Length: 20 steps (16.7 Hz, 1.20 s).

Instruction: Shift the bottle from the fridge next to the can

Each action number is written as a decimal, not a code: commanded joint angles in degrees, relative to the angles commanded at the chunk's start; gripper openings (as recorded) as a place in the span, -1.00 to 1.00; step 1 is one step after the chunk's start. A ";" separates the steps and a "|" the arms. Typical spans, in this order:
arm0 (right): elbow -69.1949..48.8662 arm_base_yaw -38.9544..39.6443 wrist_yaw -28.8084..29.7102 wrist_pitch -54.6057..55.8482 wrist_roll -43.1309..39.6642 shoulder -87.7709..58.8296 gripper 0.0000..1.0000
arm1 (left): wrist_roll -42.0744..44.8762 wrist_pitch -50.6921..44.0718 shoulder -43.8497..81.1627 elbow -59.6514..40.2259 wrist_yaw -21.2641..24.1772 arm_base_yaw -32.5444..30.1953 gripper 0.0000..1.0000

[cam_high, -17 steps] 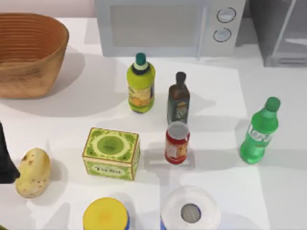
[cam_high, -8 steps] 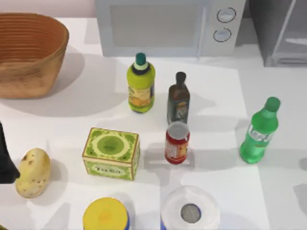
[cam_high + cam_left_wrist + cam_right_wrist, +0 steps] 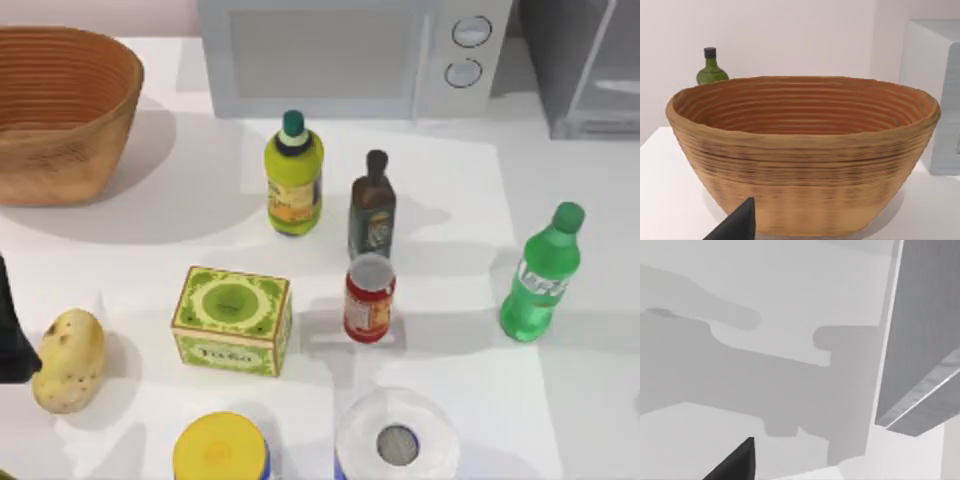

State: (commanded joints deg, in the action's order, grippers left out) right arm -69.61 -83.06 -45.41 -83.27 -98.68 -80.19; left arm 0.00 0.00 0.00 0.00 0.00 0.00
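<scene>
The slim green bottle (image 3: 540,275) stands upright on the table at the right, free of any gripper. The red can (image 3: 369,298) with its silvery top stands near the middle, well to the bottle's left. The grey fridge (image 3: 590,60) fills the far right corner with its pale door swung open. A dark part of my left arm (image 3: 10,335) sits at the table's left edge, beside a potato. A dark piece of my right gripper (image 3: 735,465) shows above the white table, with the fridge's grey side (image 3: 925,340) close by.
A white microwave (image 3: 350,50) stands at the back, a woven basket (image 3: 60,110) at the far left. A yellow-green bottle (image 3: 294,175) and a small brown bottle (image 3: 373,205) stand behind the can. A green box (image 3: 232,320), potato (image 3: 68,360), yellow-lidded tub (image 3: 220,450) and paper roll (image 3: 397,438) crowd the front.
No object on the table has moved. A faint shadow near the table's right edge has slid further out of the top view.
</scene>
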 joint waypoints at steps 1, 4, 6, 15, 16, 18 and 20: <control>-1.40 -4.33 -1.75 -0.38 -4.35 -5.01 1.00 | 0.00 0.00 0.00 0.00 0.00 0.00 1.00; -4.72 -14.46 -5.89 -1.38 -13.86 -16.57 1.00 | 0.00 0.00 0.00 0.00 0.00 0.00 1.00; -6.20 -18.55 -7.69 -1.98 -17.42 -21.38 1.00 | 0.00 0.00 0.00 0.00 0.00 0.00 1.00; -6.97 -19.95 -8.68 -1.73 -18.57 -24.25 1.00 | 0.00 0.00 0.00 0.00 0.00 0.00 1.00; -6.94 -19.07 -8.56 -0.62 -17.36 -24.30 1.00 | 0.00 0.00 0.00 0.00 0.00 0.00 1.00; -6.85 -16.12 -8.07 3.16 -13.19 -24.44 1.00 | 0.00 0.00 0.00 0.00 0.00 0.00 1.00; -6.73 -11.81 -7.22 9.02 -6.60 -24.63 1.00 | 0.00 0.00 0.00 0.00 0.00 0.00 1.00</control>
State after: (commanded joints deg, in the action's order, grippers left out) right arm -76.34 -94.86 -52.63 -74.25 -105.28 -104.82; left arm 0.00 0.00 0.00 0.00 0.00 0.00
